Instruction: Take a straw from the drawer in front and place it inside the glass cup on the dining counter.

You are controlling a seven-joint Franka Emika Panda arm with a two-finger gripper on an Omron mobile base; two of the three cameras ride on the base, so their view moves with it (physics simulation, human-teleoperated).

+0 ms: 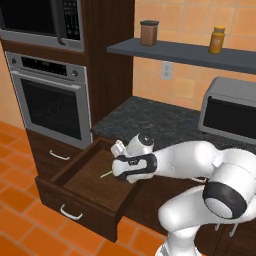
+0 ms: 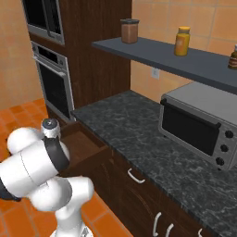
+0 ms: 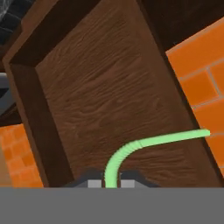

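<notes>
— Fingers (image 3: 94, 183) first: how do they stand?

— Clamped on the straw (image 3: 144, 142). From my hand, the two tips sit close together at the bottom with the pale-green stem rising between them, bending over the drawer (image 3: 105, 96) floor and ending above its side wall, with orange tiles beyond.

— And from behind, on the left?

— My gripper (image 1: 116, 167) hangs over the open drawer (image 1: 75, 192), near its right wall. A short green piece of straw (image 1: 106, 174) pokes out toward the drawer's middle, above the wooden bottom. An oven (image 1: 50, 97) stands behind the drawer's left side, a dark worktop (image 1: 150, 120) behind its right.

— From the right?

— My own arm covers most of the drawer (image 2: 85, 143); just its back corner shows below the worktop (image 2: 152, 152) edge. The hand is hidden there.
</notes>
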